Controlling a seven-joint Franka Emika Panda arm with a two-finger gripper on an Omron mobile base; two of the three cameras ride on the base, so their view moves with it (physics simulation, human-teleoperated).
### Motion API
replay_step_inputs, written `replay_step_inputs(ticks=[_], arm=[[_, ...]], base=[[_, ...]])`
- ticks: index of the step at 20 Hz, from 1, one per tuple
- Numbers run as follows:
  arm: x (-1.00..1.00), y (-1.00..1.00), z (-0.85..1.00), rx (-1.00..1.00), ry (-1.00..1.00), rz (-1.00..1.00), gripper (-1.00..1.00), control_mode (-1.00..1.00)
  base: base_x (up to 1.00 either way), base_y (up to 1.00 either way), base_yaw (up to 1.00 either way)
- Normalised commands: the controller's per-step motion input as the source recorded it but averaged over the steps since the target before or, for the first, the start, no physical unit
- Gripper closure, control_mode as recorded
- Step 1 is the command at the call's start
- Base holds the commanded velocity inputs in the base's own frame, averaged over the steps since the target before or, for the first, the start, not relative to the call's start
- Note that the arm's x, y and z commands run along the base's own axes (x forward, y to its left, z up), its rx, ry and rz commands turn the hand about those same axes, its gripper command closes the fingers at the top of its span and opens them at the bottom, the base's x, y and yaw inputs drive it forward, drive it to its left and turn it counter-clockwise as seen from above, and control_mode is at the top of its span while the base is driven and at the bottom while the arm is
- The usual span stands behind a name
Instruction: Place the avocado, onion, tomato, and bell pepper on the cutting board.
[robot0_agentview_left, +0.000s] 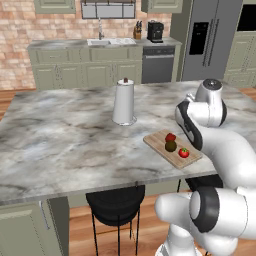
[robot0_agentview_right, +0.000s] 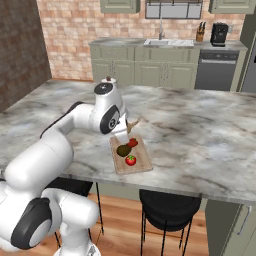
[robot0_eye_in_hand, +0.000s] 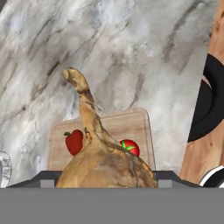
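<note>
One onion (robot0_eye_in_hand: 103, 164), tan and papery with a long curling tip, sits clamped between our two fingers, so close to the hand camera that it fills the bottom centre of the hand view. In the right base view a little of its tan tip (robot0_agentview_right: 134, 123) pokes out beside the wrist.

Below the onion lies the cutting board (robot0_eye_in_hand: 131, 124), a pale wooden rectangle with visible grain. On it, in the hand view, we see the red bell pepper (robot0_eye_in_hand: 74, 141) on one side of the onion's neck and the tomato (robot0_eye_in_hand: 130, 147) with its green leafy top on the other.

The base views add the dark olive avocado (robot0_agentview_left: 171, 146), resting on the board between the bell pepper (robot0_agentview_left: 170, 137) and the tomato (robot0_agentview_left: 184, 153), the three close together.

The board lies near the front edge of the grey marbled desk (robot0_agentview_left: 75, 140). Further back on the desk stands a white paper towel roll (robot0_agentview_left: 124, 102), well apart from the board. A black stool (robot0_agentview_left: 116, 207) stands on the wooden floor under the desk's edge.
</note>
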Motion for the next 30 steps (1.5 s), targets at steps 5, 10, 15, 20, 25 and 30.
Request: replay_step_inputs(ticks=[5, 10, 15, 20, 25, 30], arm=[[0.07, 0.00, -0.21, 0.00, 0.00, 0.00, 1.00, -1.00], [0.08, 0.00, -0.21, 0.00, 0.00, 0.00, 1.00, -1.00], [0.12, 0.00, -0.19, 0.00, 0.00, 0.00, 1.00, -1.00], [0.16, 0.00, -0.22, 0.00, 0.00, 0.00, 1.00, -1.00], [0.11, 0.00, -0.25, 0.00, 0.00, 0.00, 1.00, -1.00], [0.09, 0.00, -0.21, 0.00, 0.00, 0.00, 1.00, -1.00]], base=[[0.00, 0.00, 0.00], [0.00, 0.00, 0.00], [0.00, 0.00, 0.00], [0.00, 0.00, 0.00], [0.00, 0.00, 0.00], [0.00, 0.00, 0.00]])
